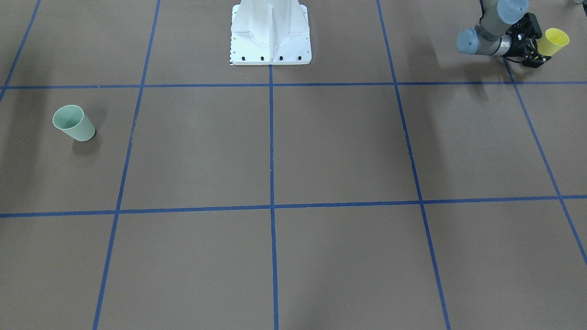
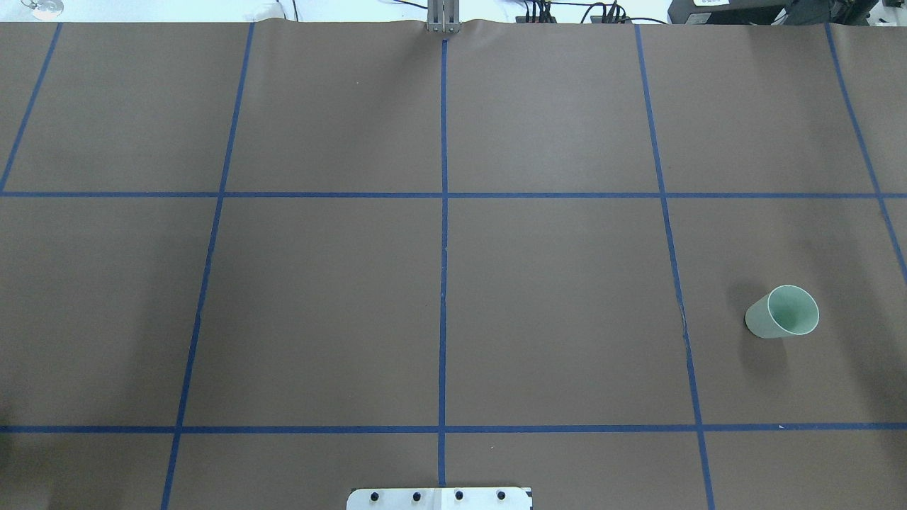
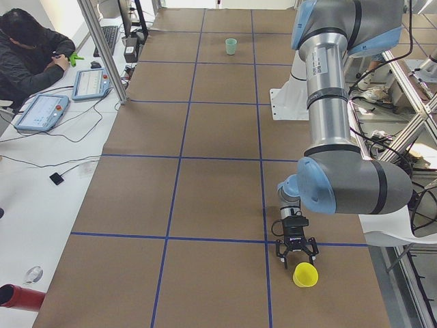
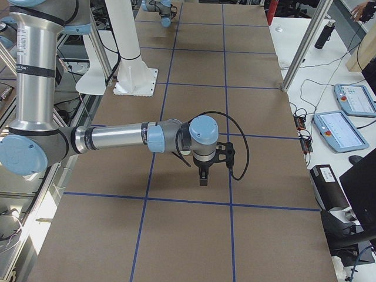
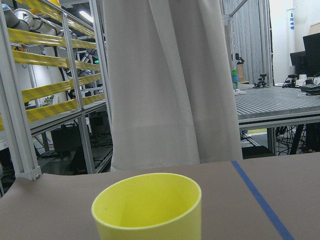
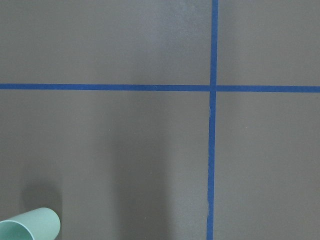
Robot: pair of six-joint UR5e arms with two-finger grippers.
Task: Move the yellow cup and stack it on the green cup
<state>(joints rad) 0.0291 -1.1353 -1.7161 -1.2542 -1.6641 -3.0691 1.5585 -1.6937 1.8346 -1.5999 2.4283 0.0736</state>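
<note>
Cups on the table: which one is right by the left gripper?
The yellow cup, standing just ahead of the left gripper at the table's left end. The green cup stands alone toward the opposite end.

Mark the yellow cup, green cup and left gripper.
yellow cup (image 5: 150, 217): left wrist view, outer wall below the rim.
green cup (image 2: 790, 312): overhead view, inside, seen through the mouth.
left gripper (image 3: 297, 258): exterior left view, midway between its fingertips.
</note>
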